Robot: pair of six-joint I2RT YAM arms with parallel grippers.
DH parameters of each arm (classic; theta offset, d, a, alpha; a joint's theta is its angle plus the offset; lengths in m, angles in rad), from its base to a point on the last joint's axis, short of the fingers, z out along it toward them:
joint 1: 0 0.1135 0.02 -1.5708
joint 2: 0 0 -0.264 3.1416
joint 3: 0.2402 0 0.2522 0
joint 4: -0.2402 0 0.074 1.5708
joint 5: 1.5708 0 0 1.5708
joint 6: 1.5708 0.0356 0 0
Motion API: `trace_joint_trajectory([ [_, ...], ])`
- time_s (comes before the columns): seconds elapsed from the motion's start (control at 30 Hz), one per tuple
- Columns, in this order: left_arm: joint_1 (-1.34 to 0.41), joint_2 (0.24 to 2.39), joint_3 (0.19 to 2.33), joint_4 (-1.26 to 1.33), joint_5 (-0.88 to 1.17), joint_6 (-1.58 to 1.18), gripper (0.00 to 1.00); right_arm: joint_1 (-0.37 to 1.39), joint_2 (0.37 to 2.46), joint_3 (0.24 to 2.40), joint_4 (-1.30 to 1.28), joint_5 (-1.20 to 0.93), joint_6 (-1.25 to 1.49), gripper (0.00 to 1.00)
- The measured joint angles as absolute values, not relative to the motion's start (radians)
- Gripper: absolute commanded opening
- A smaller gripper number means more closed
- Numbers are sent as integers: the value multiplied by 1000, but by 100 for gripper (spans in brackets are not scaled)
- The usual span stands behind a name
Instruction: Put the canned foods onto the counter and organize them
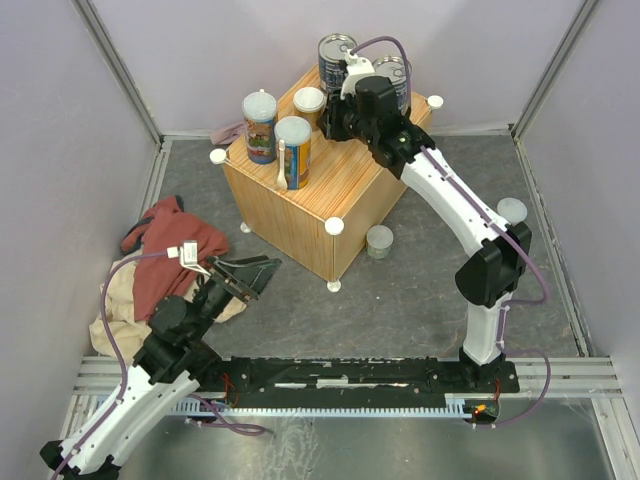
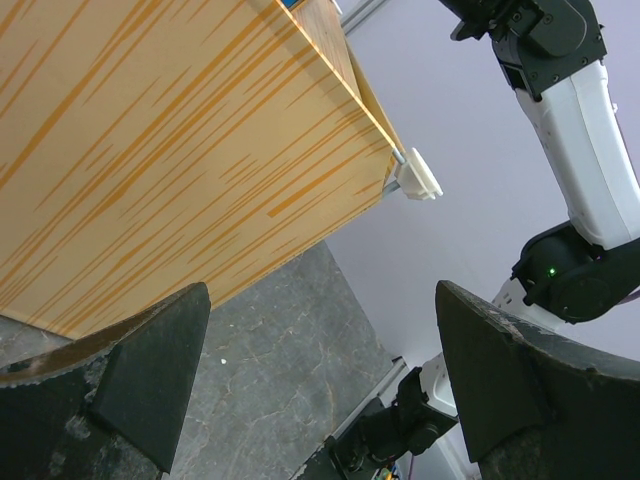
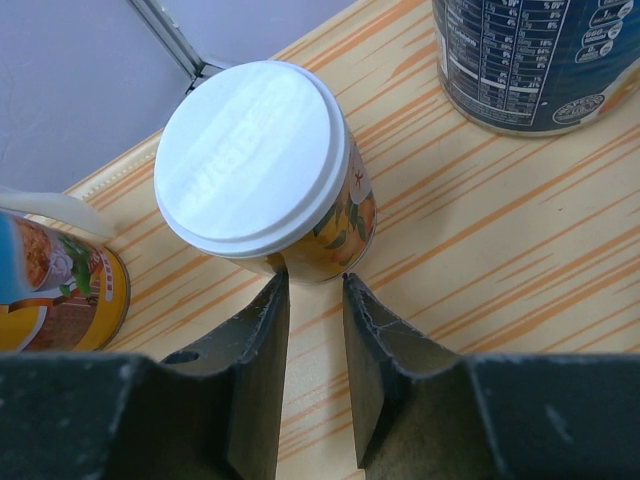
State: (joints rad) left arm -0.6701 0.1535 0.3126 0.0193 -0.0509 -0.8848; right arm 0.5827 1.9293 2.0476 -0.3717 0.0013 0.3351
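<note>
The counter is a wood-grain cube at the back middle. On its top stand two blue metal cans, two tall orange/blue cans and one short pale-lidded can. Two more short cans stand on the floor, one by the counter's front and one at the right. My right gripper is over the counter top, nearly shut and empty, its tips at the foot of the short can. My left gripper is open and empty, low, facing the counter's side.
A red cloth and a beige cloth lie on the grey floor at the left, by my left arm. A blue can and a tall can flank the short one. Grey walls enclose the cell.
</note>
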Motion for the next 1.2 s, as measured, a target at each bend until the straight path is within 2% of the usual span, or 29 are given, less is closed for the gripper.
trace_joint_trajectory([
  [0.1,-670,153,313,19,-51,-885,100,583,1918,2025,-360,7,335,44],
  [0.27,-670,139,313,17,-51,-885,100,589,1803,1868,-360,31,326,56],
  [0.63,-670,100,315,-44,-83,-884,100,618,1372,1523,-332,136,318,79],
  [0.8,-670,65,332,-105,-126,-876,100,619,1183,1309,-329,213,345,83],
  [0.97,-670,21,352,-172,-165,-876,100,619,1006,1048,-357,276,417,93],
  [1.03,-670,12,355,-192,-176,-876,100,620,951,968,-384,294,442,100],
  [1.2,-670,11,352,-216,-182,-877,100,627,851,820,-423,332,483,99],
])
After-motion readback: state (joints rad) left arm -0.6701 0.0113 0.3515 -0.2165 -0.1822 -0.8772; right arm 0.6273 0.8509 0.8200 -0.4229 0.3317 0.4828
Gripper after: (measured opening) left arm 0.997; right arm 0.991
